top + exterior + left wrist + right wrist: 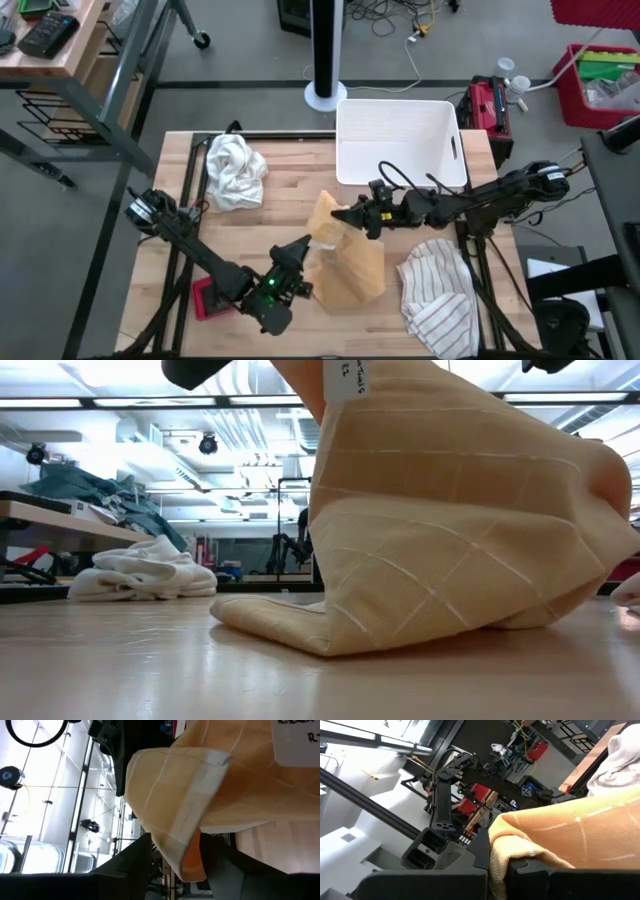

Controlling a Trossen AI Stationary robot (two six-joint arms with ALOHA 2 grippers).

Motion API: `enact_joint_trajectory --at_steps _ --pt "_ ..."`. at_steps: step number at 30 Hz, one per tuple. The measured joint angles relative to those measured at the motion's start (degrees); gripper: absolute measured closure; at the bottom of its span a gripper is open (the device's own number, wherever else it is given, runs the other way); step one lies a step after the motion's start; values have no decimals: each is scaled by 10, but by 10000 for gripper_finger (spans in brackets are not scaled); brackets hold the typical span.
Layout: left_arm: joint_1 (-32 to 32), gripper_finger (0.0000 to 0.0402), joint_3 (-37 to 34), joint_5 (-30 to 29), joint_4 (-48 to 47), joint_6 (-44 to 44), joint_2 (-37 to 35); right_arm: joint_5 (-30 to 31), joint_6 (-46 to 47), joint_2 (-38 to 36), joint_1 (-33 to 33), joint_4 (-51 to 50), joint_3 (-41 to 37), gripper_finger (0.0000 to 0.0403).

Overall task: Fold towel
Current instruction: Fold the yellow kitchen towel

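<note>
The right arm is holding the tan towel (345,262) up over the middle of the wooden table (180,260); the left gripper (303,247) is closing on one edge of it from the near-left side, and in the left wrist view its dark fingers (135,865) are closing on a hemmed corner of the cloth (180,815); the right gripper (348,214) is clamping the opposite upper corner from the far-right side, its fingers (470,855) squeezing a fold of the fabric (560,835); in the low view the towel (450,540) is hanging from above as a raised drape while its lower fold is resting on the tabletop (150,670), a white label showing near the lifted edge; a crumpled white cloth (234,170) is lying near the table's far-left corner, a striped towel (440,290) is lying at the near-right, and a white bin (400,140) is sitting at the far edge
</note>
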Motion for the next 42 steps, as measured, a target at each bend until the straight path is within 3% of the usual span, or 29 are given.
enact_joint_trajectory --at_steps 3,8,12,17,26,30,36,39,42 --pt "1 279 0 9 15 -1 0 2 -6 0 0 0 0 403" --pt "8 388 0 11 74 -9 -2 3 -18 0 0 -2 0 403" --pt "11 399 0 3 85 -42 -19 -14 -81 -1 0 -15 1 389" --pt "3 400 -8 0 71 -131 -73 -32 -113 -14 0 -85 1 339" --pt "-3 401 -96 76 52 -384 -214 -34 -193 -50 0 -213 14 260" --pt "-3 401 -150 86 50 -527 -285 -59 -279 -66 4 -286 42 242" --pt "-4 401 -217 250 53 -586 -362 -59 -482 -64 47 -321 86 239" --pt "-3 401 -242 280 50 -625 -376 -54 -562 -45 69 -321 113 245" --pt "9 402 -258 284 50 -721 -390 -19 -629 -13 89 -325 140 250"
